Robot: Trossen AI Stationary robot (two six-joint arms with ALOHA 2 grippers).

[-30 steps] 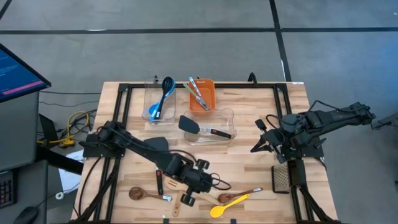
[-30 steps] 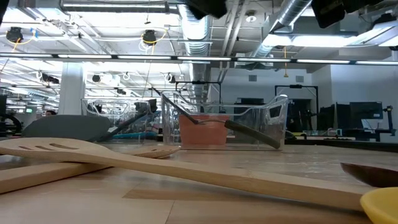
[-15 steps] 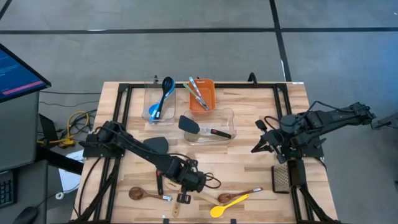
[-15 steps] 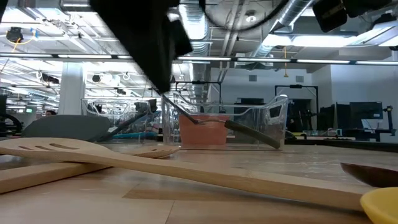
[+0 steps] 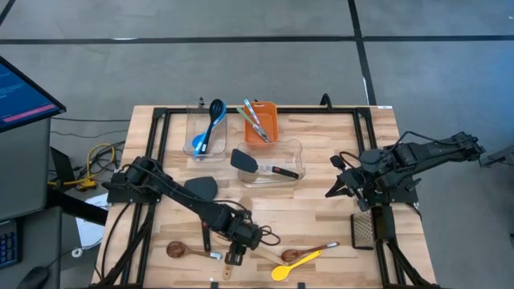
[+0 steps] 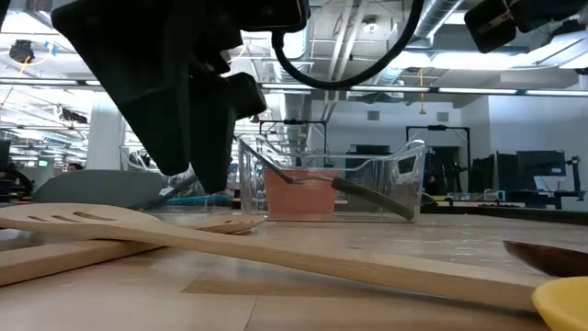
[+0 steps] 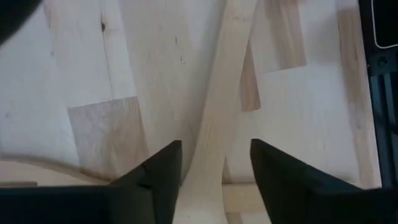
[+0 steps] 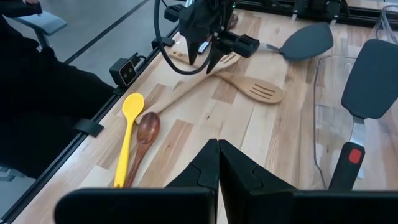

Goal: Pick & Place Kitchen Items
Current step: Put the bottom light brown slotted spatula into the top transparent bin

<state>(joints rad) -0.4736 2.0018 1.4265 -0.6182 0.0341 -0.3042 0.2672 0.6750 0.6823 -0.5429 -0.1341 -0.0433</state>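
Observation:
Several kitchen items lie near the table's front edge: a wooden slotted spatula [image 8: 263, 91], a wooden spoon [image 5: 183, 250], a yellow spoon [image 8: 128, 132] and a brown spoon [image 8: 147, 132]. My left gripper [image 7: 214, 177] points down, open, over crossed wooden handles. One pale wooden handle [image 7: 217, 118] runs between its two fingers with a gap on each side. In the low view the left gripper [image 6: 188, 138] hangs just above the slotted spatula [image 6: 110, 221]. My right gripper [image 8: 217, 163] waits, shut, above the table's right side.
A grey-black turner [image 5: 201, 187] lies left of centre. At the back stand a clear tub with blue utensils [image 5: 193, 147], an orange bin [image 5: 270, 128] and a clear tub [image 5: 293, 148] holding a black spatula. A dark mesh piece [image 5: 363, 230] lies at the right.
My left gripper has gone toward the table's near-left corner and come down over the wooden utensils, filling the upper left of the low view. Its fingers have spread from shut to open. The utensils lie as before.

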